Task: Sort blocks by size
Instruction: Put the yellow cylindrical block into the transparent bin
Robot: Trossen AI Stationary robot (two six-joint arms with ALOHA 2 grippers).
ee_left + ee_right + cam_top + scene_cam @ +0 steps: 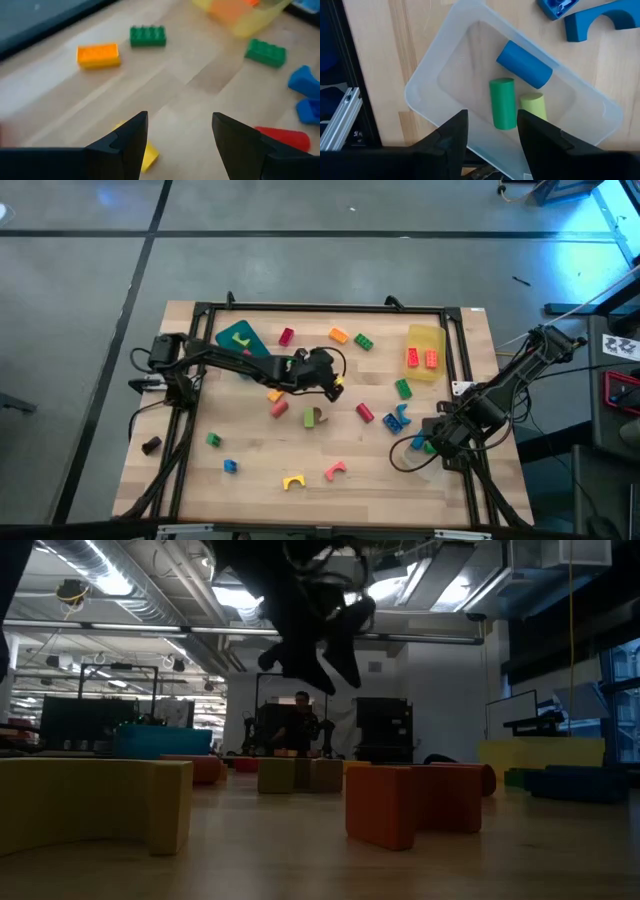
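Coloured blocks lie scattered on the wooden table: an orange brick, two green bricks, a red cylinder, a blue arch and a blue brick. My left gripper hovers open above the table's middle, slanting down, with bare wood between its fingers and a small yellow block just beside one finger. My right gripper stands open, pointing down over a clear tray near the right edge. In that tray lie a blue, a green and a pale green cylinder.
A yellow tray holding two red-orange bricks stands at the far right, a teal tray at the far left. Near the front lie a yellow arch, a pink arch and small green and blue blocks. A black lump sits outside the frame.
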